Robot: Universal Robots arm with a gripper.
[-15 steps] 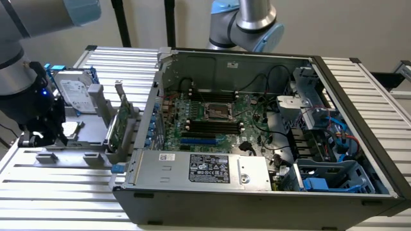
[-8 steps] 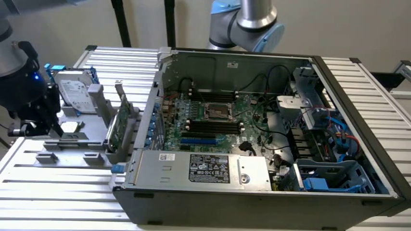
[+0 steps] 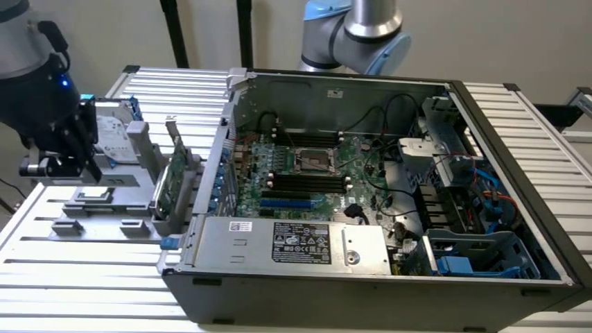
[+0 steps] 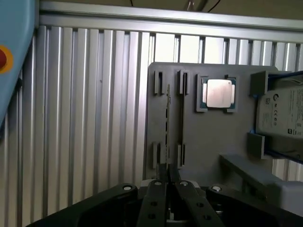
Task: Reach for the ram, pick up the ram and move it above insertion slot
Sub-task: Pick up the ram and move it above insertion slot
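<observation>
wrist view alone shows the fingers closed on the ram.

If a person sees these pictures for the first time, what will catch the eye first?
The open computer case with its green motherboard fills the middle of the exterior view. At that view's left, the gripper holds the ram over a grey holder tray, which carries a silver processor.

You see even, soft indoor light. The ribbed counter glares pale near you, the open computer case sits shadowed inside, and the processor lid shines brightly.
</observation>
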